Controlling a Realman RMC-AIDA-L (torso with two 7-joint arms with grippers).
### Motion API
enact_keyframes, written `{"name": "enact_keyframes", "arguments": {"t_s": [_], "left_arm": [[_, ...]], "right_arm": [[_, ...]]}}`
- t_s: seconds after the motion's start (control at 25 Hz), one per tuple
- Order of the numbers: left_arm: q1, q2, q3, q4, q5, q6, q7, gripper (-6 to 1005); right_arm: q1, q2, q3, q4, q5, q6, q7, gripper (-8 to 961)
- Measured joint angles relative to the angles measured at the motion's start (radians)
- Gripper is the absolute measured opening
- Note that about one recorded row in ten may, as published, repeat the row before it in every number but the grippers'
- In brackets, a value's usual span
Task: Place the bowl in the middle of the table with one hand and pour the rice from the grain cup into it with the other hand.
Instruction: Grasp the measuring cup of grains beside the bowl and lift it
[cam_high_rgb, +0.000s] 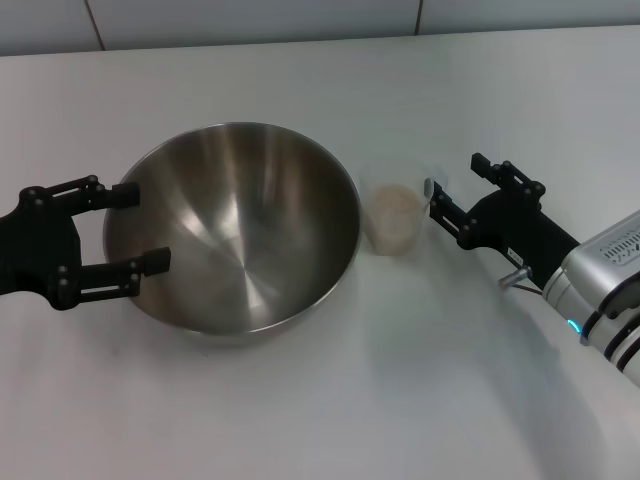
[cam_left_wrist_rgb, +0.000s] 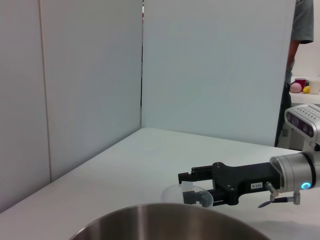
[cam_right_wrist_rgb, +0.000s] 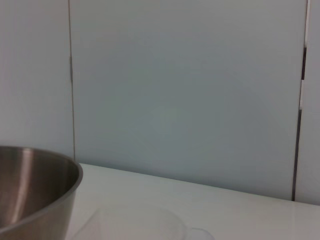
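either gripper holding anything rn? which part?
Nothing is clearly held. The left gripper is open, straddling the bowl at its left rim. The right gripper is open beside the grain cup.

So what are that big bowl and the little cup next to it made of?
The bowl looks like stainless steel: silvery, with a brushed sheen and soft reflections inside. The grain cup appears to be thin clear plastic, since the pale rice shows through its wall, though glass cannot be ruled out from looks alone. Both stand on a matte off-white table.
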Motion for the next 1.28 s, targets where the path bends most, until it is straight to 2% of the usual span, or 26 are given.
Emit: {"name": "enact_keyframes", "arguments": {"t_s": [0.64, 1.28], "left_arm": [[-0.010, 0.005, 0.007, -0.001, 0.001, -0.017, 0.006, 815], [-0.012, -0.001, 0.003, -0.011, 0.000, -0.028, 0.025, 816]], "right_arm": [[0.002, 0.000, 0.008, 0.005, 0.012, 0.012, -0.003, 683], [0.004, 0.000, 0.008, 0.002, 0.012, 0.006, -0.010, 683]]}}
